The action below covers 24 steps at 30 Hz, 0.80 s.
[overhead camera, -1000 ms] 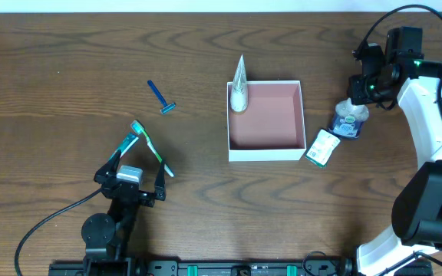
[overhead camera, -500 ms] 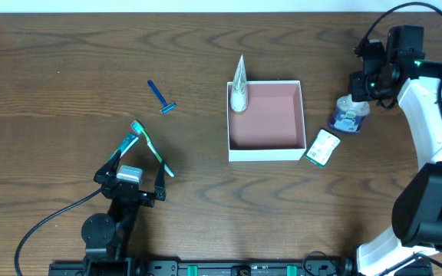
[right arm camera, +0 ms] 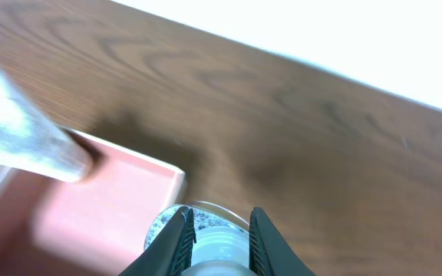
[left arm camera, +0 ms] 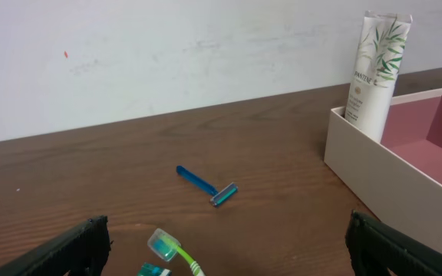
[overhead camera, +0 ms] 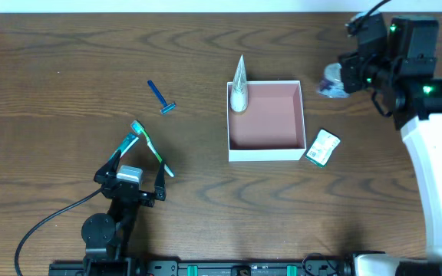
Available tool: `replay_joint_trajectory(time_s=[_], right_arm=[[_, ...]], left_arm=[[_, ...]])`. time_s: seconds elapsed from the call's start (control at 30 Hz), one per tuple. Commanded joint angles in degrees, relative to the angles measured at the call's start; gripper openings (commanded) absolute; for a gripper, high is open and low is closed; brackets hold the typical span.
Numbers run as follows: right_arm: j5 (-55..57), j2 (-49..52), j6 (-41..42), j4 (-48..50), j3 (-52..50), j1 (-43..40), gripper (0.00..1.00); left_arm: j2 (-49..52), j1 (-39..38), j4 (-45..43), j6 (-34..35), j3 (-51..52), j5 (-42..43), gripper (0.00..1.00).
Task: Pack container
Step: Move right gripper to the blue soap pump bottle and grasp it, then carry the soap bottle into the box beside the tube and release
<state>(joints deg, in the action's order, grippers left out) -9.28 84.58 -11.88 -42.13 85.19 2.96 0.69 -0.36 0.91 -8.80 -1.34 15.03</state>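
The container (overhead camera: 271, 115), a square white box with a pink inside, sits mid-table. A white tube (overhead camera: 239, 90) leans in its far-left corner. My right gripper (overhead camera: 342, 75) hangs to the right of the container's far corner, shut on the white cap of a small clear bottle (overhead camera: 329, 80). The right wrist view shows both fingers pressed on the bottle's cap (right arm camera: 219, 244), with the container (right arm camera: 106, 207) and the tube (right arm camera: 21, 138) below it. My left gripper (overhead camera: 135, 165) stands open at the front left, well above a green toothbrush and a teal toothpaste tube.
A blue razor (overhead camera: 160, 97) lies left of the container. A small green-and-white packet (overhead camera: 323, 146) lies by the container's front-right corner. In the left wrist view a toothbrush head (left arm camera: 167, 247) lies between the wide fingers, with the razor (left arm camera: 206, 184) beyond.
My right gripper has lifted the bottle off the table right of the container and carried it up and toward the far side. The left arm has not moved.
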Motion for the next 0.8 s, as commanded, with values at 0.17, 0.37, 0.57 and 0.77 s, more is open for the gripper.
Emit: replay_joint_trajectory(time_s=[0.17, 0.37, 0.57, 0.77], right_arm=[[-1.7, -1.7, 5.9, 5.5, 2.2, 10.7, 0.01], [-0.3, 1.9, 11.2, 8.9, 2.2, 13.9, 0.01], [-0.2, 5.9, 14.8, 9.6, 2.2, 14.8, 0.01], [-0.1, 9.4, 15.3, 10.2, 2.2, 16.3, 0.01]], left_arm=[[0.0, 0.3, 1.9, 0.3, 1.1, 0.6, 0.98], [0.0, 0.3, 1.9, 0.3, 1.1, 0.6, 0.98], [0.0, 0.3, 1.9, 0.3, 1.1, 0.6, 0.98], [0.0, 0.3, 1.9, 0.3, 1.1, 0.6, 0.98]])
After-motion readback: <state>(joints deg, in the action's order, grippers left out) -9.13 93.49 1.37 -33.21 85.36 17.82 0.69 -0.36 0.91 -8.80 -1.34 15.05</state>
